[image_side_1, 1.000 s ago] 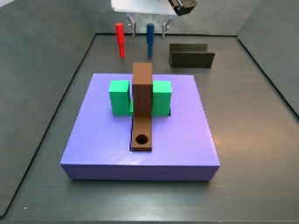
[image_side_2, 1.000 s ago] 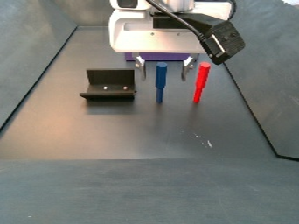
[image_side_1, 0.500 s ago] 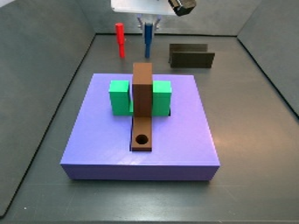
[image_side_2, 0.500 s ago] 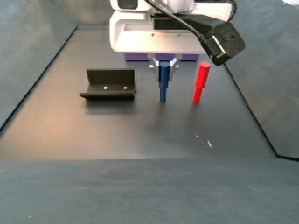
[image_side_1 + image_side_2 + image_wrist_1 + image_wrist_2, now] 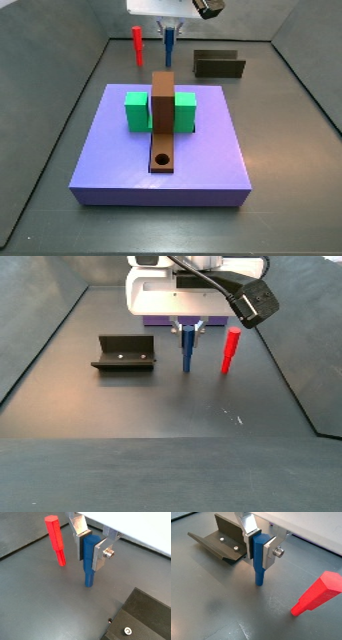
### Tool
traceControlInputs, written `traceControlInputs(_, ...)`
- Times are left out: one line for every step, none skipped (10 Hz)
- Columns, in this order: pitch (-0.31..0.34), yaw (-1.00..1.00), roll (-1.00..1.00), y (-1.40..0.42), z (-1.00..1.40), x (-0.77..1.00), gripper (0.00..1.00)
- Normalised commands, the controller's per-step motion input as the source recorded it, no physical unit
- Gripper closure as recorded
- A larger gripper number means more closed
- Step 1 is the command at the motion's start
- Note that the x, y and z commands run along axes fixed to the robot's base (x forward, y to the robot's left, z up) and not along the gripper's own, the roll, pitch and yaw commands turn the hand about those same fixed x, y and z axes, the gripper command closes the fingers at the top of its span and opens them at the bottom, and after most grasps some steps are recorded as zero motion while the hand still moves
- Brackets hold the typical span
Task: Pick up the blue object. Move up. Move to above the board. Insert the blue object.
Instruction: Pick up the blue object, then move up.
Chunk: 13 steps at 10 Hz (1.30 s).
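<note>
The blue peg [image 5: 89, 559] stands upright on the dark floor; it shows in both wrist views [image 5: 260, 557] and both side views [image 5: 170, 44] [image 5: 187, 348]. My gripper [image 5: 91, 548] is shut on its upper part, silver fingers [image 5: 272, 553] pressing both sides. The peg's foot still looks at floor level. The brown board [image 5: 163, 120] with a round black hole [image 5: 162, 159] passes through a green block [image 5: 138, 110] on the purple-blue slab, nearer the camera in that side view than the gripper [image 5: 170, 27].
A red peg [image 5: 55, 540] stands upright close beside the blue one [image 5: 230, 349]. The dark fixture [image 5: 223, 539] sits on the floor on the other side [image 5: 123, 353]. The purple-blue slab [image 5: 214, 170] carries the board. Grey walls enclose the floor.
One second ago the fingers stood apart on either side of the blue peg. They have closed on it. The arm has hardly moved since.
</note>
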Motion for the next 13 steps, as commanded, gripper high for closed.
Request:
traceControlInputs(0.0, 0.0, 0.0, 0.0, 0.0, 0.0, 1.0)
traceControlInputs(0.0, 0.0, 0.0, 0.0, 0.0, 0.0, 1.0)
traceControlInputs(0.0, 0.0, 0.0, 0.0, 0.0, 0.0, 1.0)
traceControlInputs(0.0, 0.0, 0.0, 0.0, 0.0, 0.0, 1.0)
traceControlInputs(0.0, 0.0, 0.0, 0.0, 0.0, 0.0, 1.0)
traceControlInputs(0.0, 0.0, 0.0, 0.0, 0.0, 0.0, 1.0)
traceControlInputs(0.0, 0.0, 0.0, 0.0, 0.0, 0.0, 1.0)
traceControlInputs(0.0, 0.0, 0.0, 0.0, 0.0, 0.0, 1.0)
traceControlInputs(0.0, 0.0, 0.0, 0.0, 0.0, 0.0, 1.0)
traceControlInputs(0.0, 0.0, 0.0, 0.0, 0.83, 0.0, 1.0)
traceControlInputs(0.02, 0.05, -0.04, -0.03, 0.76, -0.02, 1.0)
traceControlInputs(0.026, 0.05, -0.03, -0.02, 0.46, -0.03, 1.0)
traceControlInputs(0.01, 0.03, -0.01, -0.01, 0.19, 0.0, 1.0)
